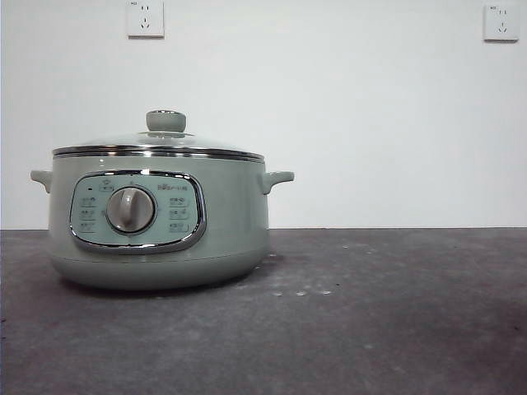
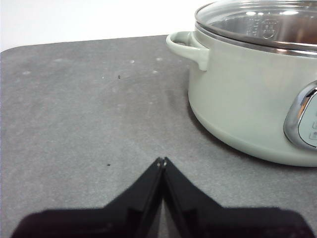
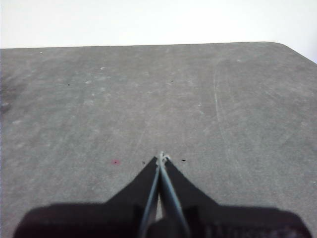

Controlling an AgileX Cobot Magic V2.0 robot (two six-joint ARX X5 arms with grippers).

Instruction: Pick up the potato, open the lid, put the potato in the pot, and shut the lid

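The pale green pot [image 1: 160,222] stands at the left of the table in the front view, its control panel and dial facing the camera. The glass lid [image 1: 158,146] with its green knob sits shut on the pot. The pot [image 2: 247,99] and lid [image 2: 262,22] also show in the left wrist view. My left gripper [image 2: 162,160] is shut and empty, over bare table beside the pot. My right gripper [image 3: 161,157] is shut and empty over bare table away from the pot. The potato is out of view. Neither arm shows in the front view.
The dark grey table [image 1: 370,329] stretches to the right of the pot. A white wall with two sockets [image 1: 145,18] stands behind. The table's far edge and a rounded corner [image 3: 285,47] show in the right wrist view.
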